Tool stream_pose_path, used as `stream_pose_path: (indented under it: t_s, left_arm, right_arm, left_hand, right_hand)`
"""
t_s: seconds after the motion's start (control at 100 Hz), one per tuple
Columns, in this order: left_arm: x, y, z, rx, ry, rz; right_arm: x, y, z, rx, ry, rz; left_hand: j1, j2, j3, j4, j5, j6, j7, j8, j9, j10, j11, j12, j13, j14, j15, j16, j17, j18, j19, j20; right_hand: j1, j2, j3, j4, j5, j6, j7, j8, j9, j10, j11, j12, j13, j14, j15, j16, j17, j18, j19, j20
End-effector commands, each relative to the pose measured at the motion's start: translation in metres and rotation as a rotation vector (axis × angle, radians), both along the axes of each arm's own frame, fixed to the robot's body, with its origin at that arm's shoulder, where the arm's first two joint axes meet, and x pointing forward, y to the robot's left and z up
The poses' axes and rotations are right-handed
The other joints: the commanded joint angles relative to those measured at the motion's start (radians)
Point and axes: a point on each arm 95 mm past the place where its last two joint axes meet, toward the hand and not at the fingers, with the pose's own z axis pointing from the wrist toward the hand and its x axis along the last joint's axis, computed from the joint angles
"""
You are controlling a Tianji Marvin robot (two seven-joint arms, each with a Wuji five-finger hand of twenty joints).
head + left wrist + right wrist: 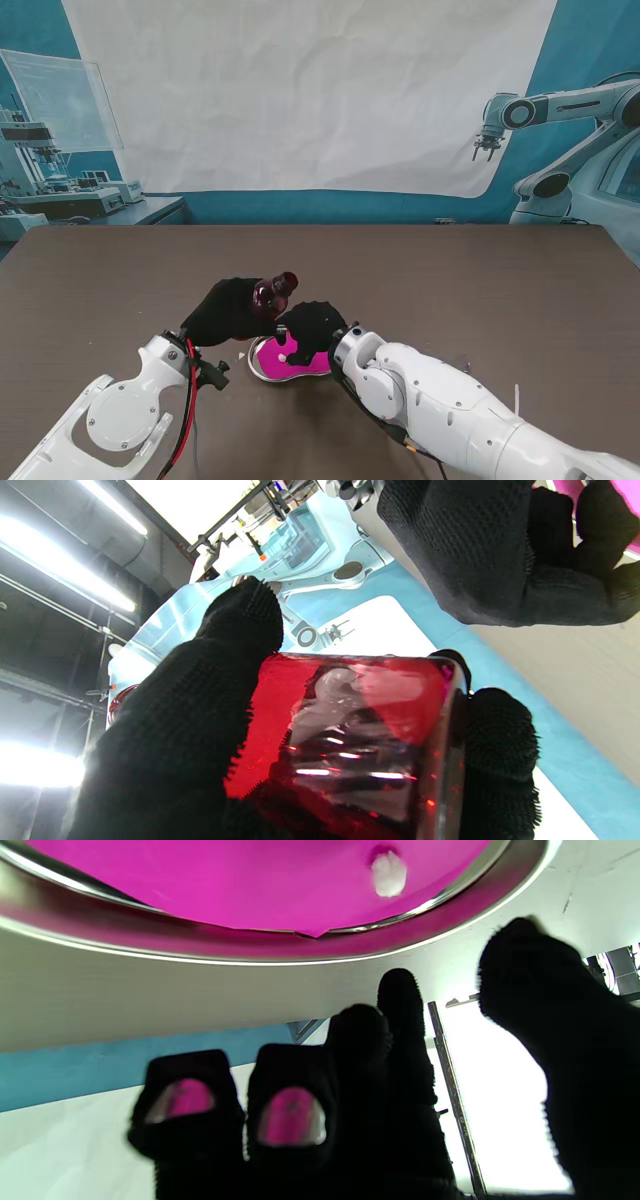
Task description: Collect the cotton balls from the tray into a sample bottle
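My left hand point(232, 312), in a black glove, is shut on a dark red sample bottle point(275, 293), held tilted above the table at the tray's far edge; the left wrist view shows the bottle point(350, 740) clamped between thumb and fingers. The metal tray point(262, 372) with a pink liner lies in front of me. One white cotton ball point(283, 357) rests on the liner, also visible as cotton ball point(389, 874). My right hand point(312, 328) hovers over the tray's far edge, fingers apart, holding nothing. The right hand point(380, 1100) shows thumb spread from fingers.
The brown table point(480, 290) stretches wide around the tray. A white sheet hangs behind the table's far edge, and another robot arm point(560, 110) stands at the far right. The two hands are close together above the tray point(200, 947).
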Motion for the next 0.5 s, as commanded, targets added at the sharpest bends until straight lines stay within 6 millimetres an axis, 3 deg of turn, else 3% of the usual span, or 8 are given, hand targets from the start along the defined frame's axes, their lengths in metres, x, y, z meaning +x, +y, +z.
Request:
stream_pose_path:
  t_s: [0.0,0.14,0.49]
  left_arm:
    - [-0.003,-0.001,-0.001,0.010,0.013,-0.017]
    - [-0.003,-0.001,-0.002,0.014,0.019,-0.017]
    - [-0.006,-0.001,-0.004,0.016,0.034,-0.012]
  right_arm:
    - [-0.001,0.011,0.000,0.000,-0.005,0.013]
    - [0.002,0.016,-0.005,-0.023,-0.013,0.031]
    - [0.005,0.022,-0.022,-0.064,-0.026,0.047]
  left_hand:
    - [0.275,0.465,0.356,0.017,0.157,-0.147,0.183,0.024,0.058,-0.037,0.013,0.013,0.031,0.018,0.071,0.029,-0.010,-0.097,0.097,0.036]
    - [0.276,0.464,0.357,0.017,0.159,-0.143,0.182,0.024,0.058,-0.036,0.012,0.013,0.031,0.019,0.071,0.029,-0.010,-0.097,0.097,0.036]
    - [0.276,0.464,0.357,0.017,0.158,-0.146,0.182,0.023,0.058,-0.037,0.012,0.013,0.031,0.019,0.071,0.029,-0.010,-0.097,0.097,0.036]
  right_hand:
    - [-0.025,-0.033,0.056,0.031,0.019,-0.002,0.010,0.009,0.033,-0.032,0.025,0.016,0.031,-0.029,0.051,0.020,0.035,-0.001,0.035,-0.007]
    - [-0.056,-0.007,0.049,0.029,0.018,-0.007,0.008,0.007,0.037,-0.035,0.021,0.016,0.031,-0.029,0.052,0.021,0.038,-0.001,0.036,-0.008]
    - [-0.043,-0.033,0.054,0.028,0.043,-0.023,0.002,-0.004,0.046,-0.041,0.020,0.018,0.031,-0.037,0.057,0.024,0.042,-0.003,0.036,-0.010]
